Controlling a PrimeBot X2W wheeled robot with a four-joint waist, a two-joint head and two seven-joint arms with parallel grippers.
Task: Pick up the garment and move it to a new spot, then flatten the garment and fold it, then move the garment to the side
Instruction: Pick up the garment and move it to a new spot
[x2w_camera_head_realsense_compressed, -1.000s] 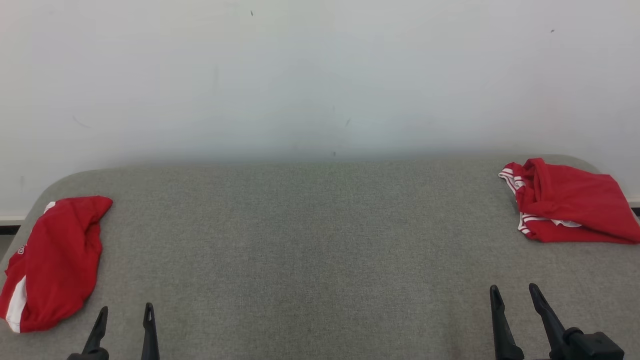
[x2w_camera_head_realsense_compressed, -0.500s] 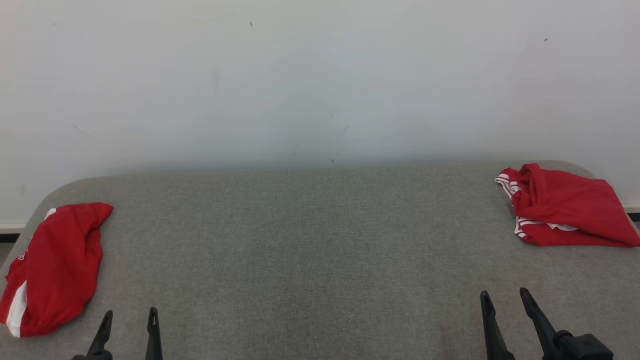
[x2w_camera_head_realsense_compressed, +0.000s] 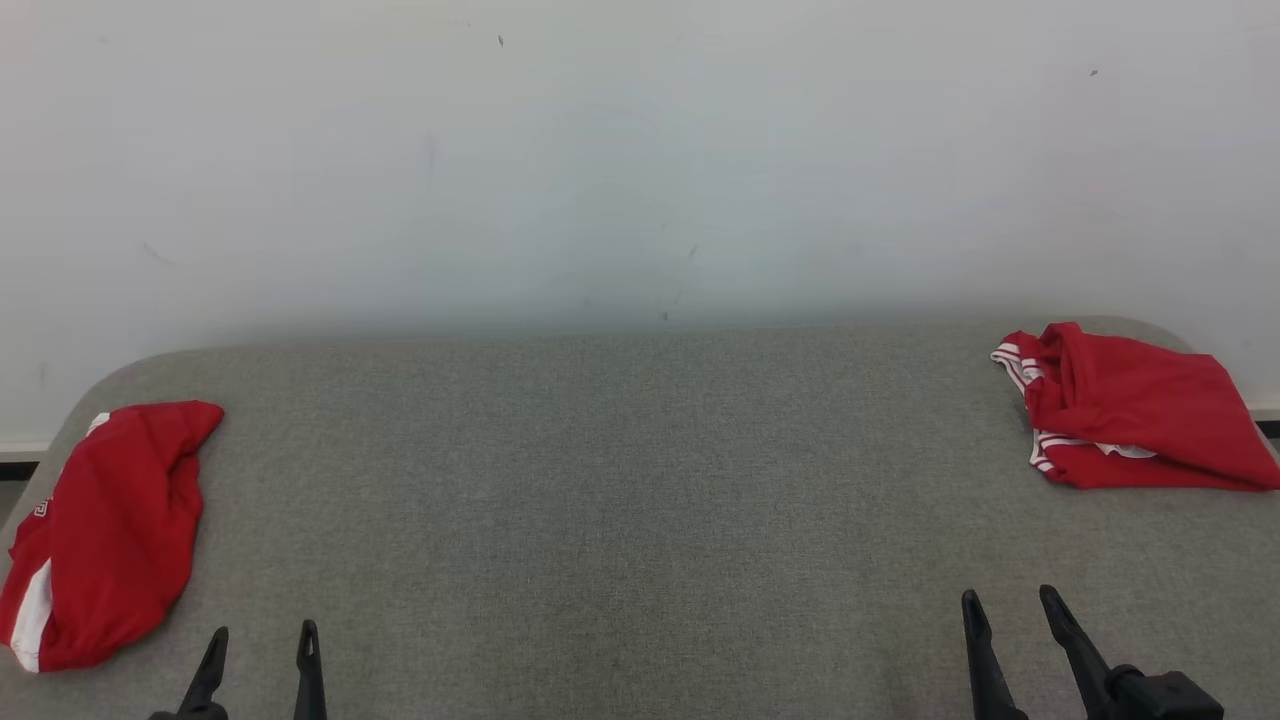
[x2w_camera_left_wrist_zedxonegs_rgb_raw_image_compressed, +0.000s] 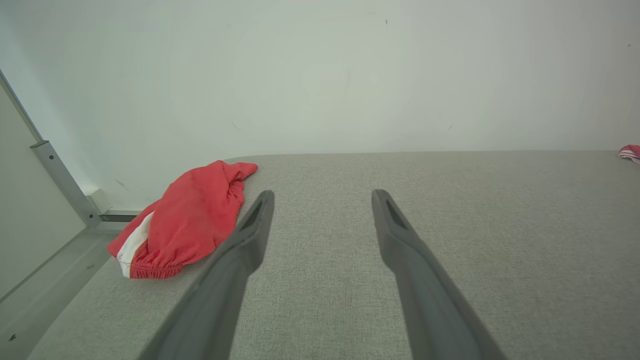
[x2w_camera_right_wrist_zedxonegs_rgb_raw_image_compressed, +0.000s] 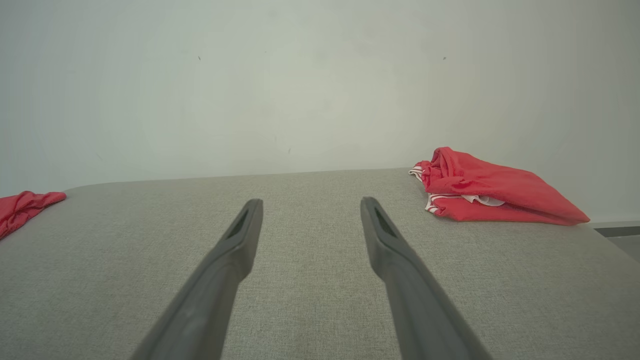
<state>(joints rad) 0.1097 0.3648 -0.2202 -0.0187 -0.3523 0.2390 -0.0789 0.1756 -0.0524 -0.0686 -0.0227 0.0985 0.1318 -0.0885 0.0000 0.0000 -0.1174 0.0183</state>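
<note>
- Since neither gripper held anything, the step in hand was, by my judgement, choosing a garment and reaching over it. In the head view the left gripper (x2w_camera_head_realsense_compressed: 265, 630) and right gripper (x2w_camera_head_realsense_compressed: 1007, 593) stood wide open and empty over the grey table (x2w_camera_head_realsense_compressed: 640, 480). The left red garment (x2w_camera_head_realsense_compressed: 110, 530) lay just beside the one, the striped red garment (x2w_camera_head_realsense_compressed: 1130, 410) well ahead of the other.
- Left wrist view: the open jaws pointed past the left red garment (x2w_camera_left_wrist_zedxonegs_rgb_raw_image_compressed: 190, 220); swinging left would centre it.
- Right wrist view: the striped red garment (x2w_camera_right_wrist_zedxonegs_rgb_raw_image_compressed: 490, 192) lay ahead and rightward; pinching a bunched fold would suit.
</note>
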